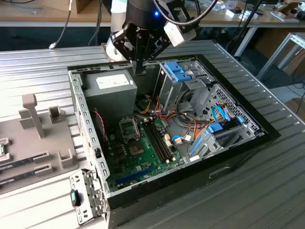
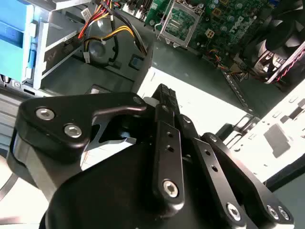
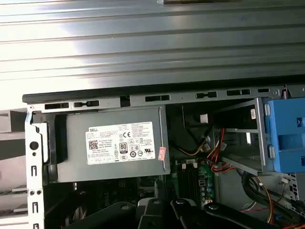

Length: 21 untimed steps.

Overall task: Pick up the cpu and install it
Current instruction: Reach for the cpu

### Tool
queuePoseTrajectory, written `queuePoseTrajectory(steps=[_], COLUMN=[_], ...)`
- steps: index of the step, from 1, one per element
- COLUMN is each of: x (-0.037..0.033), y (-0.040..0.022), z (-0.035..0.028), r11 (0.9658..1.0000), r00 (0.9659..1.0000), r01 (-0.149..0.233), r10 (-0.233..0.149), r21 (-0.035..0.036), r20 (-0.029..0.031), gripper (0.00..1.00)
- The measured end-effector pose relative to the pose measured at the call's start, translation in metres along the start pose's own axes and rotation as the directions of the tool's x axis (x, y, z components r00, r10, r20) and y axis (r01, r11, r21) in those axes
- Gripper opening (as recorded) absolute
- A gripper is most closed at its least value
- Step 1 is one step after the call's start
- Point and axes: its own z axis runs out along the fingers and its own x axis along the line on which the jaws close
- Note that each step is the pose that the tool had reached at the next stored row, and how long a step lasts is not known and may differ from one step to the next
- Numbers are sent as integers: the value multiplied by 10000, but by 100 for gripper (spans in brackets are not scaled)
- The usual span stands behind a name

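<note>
**A:** Exterior view first: how far along is the job?

**B:** Hardly begun, I'd judge. The gripper (image 1: 139, 69) hangs over the power supply (image 1: 110, 88) at the far end of the open case (image 1: 78, 114). Its claw is pressed together with nothing I can see between the tips. The second wrist view shows the gripper (image 2: 164, 94) closed and bare in the same way.

**A:** And the cpu?

**B:** What I take for the cpu (image 1: 2, 149) is a small silvery square with a green rim, lying on the grey fixture (image 1: 52, 143). The exterior view's left edge cuts it off, and it's well apart from the claw. The socket (image 1: 128, 128) on the motherboard (image 1: 138, 160) looks unfilled, a metal frame around a dark middle. So neither pick nor install is done.

**A:** Anything in the way?

**B:** The case's side wall and the fixture's upright post (image 1: 31, 112) stand between claw and chip. Two memory sticks (image 1: 33, 156) lie near it on the fixture. Orange and yellow cables (image 1: 159, 112) and the memory slots (image 1: 159, 140) crowd the socket, with the blue drive cage (image 1: 177, 71) beyond.
</note>
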Motion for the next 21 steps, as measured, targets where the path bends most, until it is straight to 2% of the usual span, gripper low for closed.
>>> queuePoseTrajectory(steps=[10,21], x=[121,195], y=[-9,-15], z=[-3,-6], r11=[10000,10000], r00=[10000,10000], r01=[-1,-1], r10=[1,1], r21=[0,0], r20=[0,0], gripper=[11,11])
